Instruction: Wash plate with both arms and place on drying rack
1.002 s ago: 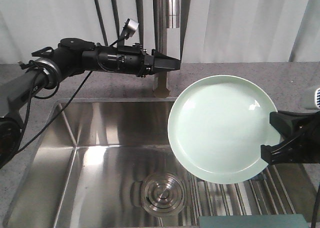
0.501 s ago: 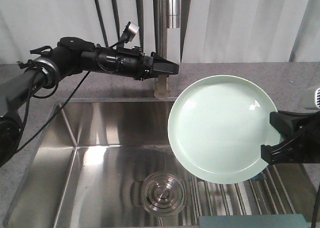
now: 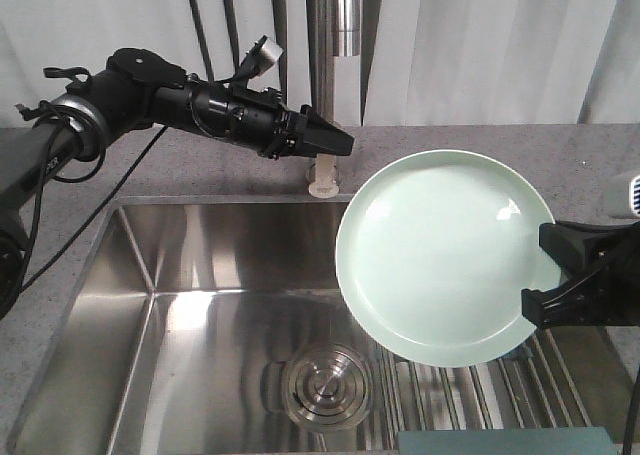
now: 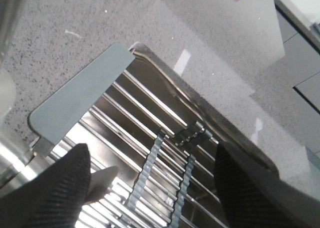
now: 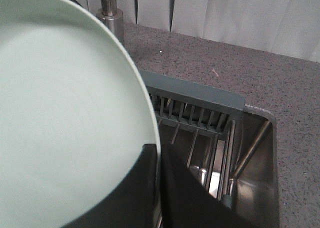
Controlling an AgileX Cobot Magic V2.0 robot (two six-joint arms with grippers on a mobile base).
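1. Drying rack (image 3: 470,395): steel rods with a grey-blue bar, laid in the sink's near right corner. Nothing rests on it.
2. Drain (image 3: 324,380): round, steel, in the sink floor near the front edge and just left of the rack.
3. Right gripper (image 3: 548,275): at the sink's right edge, clamped on the lower right rim of the plate. The wrist view shows one finger on each face. No change over the last second.
4. Plate (image 3: 445,255): pale mint green, held in the air over the sink's right half, above the rack and clear of it. It tilts face toward the camera and has not moved.
5. Sink (image 3: 150,255): steel basin, no running water visible.
6. Left gripper (image 3: 338,142): above the back edge of the sink, beside the foot of the faucet (image 3: 335,25). The wrist view shows the fingers spread wide with nothing between them.
7. Left arm (image 3: 150,90): over the last second the elbow has risen and the nose has tipped down toward the faucet's foot.
8. Counter (image 3: 560,145): grey speckled stone.

Assessment: the left arm appears to be setting up at the tap, so washing looks about to begin. Racking has not yet started.
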